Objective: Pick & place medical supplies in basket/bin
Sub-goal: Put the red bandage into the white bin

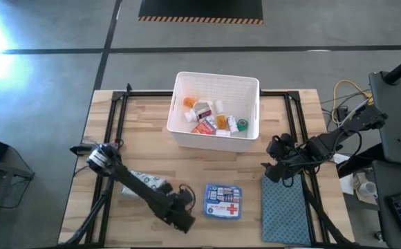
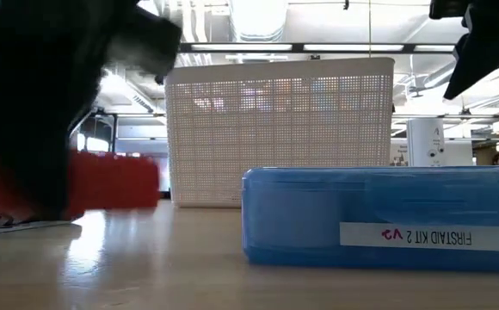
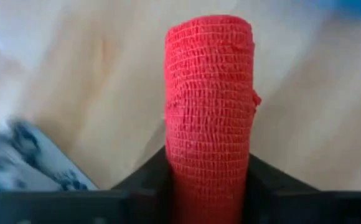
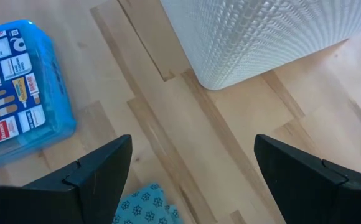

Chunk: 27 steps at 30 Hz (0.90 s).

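The red tube point(image 3: 210, 106), a roll of red woven wrap, sits between the fingers of my left gripper point(image 3: 210, 171), which is near the table's near edge point(image 1: 181, 209). In the low view the tube point(image 2: 107, 181) sticks out of the dark gripper. The grey patterned pack point(image 1: 148, 183) lies flat under the left arm. The blue red-cross pouch point(image 1: 223, 201) lies flat to the right of the left gripper. The white perforated bin point(image 1: 216, 111) stands at the far middle and holds several supplies. My right gripper point(image 4: 193, 168) hovers open right of the bin point(image 1: 275, 164). My left gripper is shut on the red tube, pinched between the two fingers point(image 3: 140, 183) partway along the roll point(image 3: 208, 165). The fingers point down across it and an end point(image 3: 208, 31) sticks out on each side of them. The tube lies roughly level, low by the table; whether it touches, I cannot tell.
A teal patterned cloth mat point(image 1: 285, 211) lies at the near right, below my right gripper. Black frame rails point(image 1: 117, 131) run along both sides of the wooden table. Bare wood point(image 1: 214, 162) lies between the bin and the pouch.
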Tool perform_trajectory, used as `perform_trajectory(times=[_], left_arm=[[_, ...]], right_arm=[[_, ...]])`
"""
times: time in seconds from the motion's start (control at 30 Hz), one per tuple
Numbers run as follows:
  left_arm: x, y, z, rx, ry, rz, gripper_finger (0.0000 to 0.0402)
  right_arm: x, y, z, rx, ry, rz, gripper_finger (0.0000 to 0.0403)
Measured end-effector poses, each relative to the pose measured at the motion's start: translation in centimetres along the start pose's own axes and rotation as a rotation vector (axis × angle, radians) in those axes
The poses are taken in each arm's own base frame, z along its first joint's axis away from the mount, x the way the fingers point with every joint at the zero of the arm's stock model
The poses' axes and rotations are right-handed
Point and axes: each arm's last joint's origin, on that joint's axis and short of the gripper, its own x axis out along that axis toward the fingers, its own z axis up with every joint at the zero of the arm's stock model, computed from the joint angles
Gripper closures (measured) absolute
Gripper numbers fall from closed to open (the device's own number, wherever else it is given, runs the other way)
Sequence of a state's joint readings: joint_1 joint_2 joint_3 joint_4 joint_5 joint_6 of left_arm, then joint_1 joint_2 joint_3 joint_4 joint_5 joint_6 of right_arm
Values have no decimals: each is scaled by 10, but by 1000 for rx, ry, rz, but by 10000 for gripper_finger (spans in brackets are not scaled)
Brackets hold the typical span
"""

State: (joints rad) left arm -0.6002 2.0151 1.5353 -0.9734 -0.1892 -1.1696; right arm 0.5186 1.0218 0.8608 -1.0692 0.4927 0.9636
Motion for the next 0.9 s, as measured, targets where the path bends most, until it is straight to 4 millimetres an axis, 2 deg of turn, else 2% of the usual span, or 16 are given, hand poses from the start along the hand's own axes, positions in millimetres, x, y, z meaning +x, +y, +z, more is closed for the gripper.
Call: perform_trajectory(times=[0.1, 0.2, 0.33, 0.4, 0.47, 0.6, 0.7, 0.77, 0.9], left_arm=[[-48, 14, 24, 29, -86, -55, 341], [-102, 39, 51, 16, -276, -101, 348], [-170, 92, 87, -40, -602, -56, 328], [-195, 121, 107, -9, -712, -23, 325], [-210, 149, 129, 21, -792, 36, 325], [-218, 210, 177, 9, -849, 154, 322], [-207, 249, 205, -32, -801, 110, 298], [-193, 262, 218, -54, -746, 93, 272], [-174, 265, 224, -44, -654, 108, 213]], right_arm=[[0, 0, 0, -16, -7, 1, 75], [-1, -1, 1, -23, -26, -6, 75], [-2, -2, 3, -10, -64, -20, 75], [-2, -3, 4, 3, -78, -27, 75], [-2, -4, 4, 21, -86, -33, 75], [-2, -4, 7, 68, -98, -25, 75], [-2, -3, 7, 112, -104, -15, 75], [-2, -2, 8, 148, -108, -6, 75], [-2, -2, 8, 211, -111, 0, 75]])
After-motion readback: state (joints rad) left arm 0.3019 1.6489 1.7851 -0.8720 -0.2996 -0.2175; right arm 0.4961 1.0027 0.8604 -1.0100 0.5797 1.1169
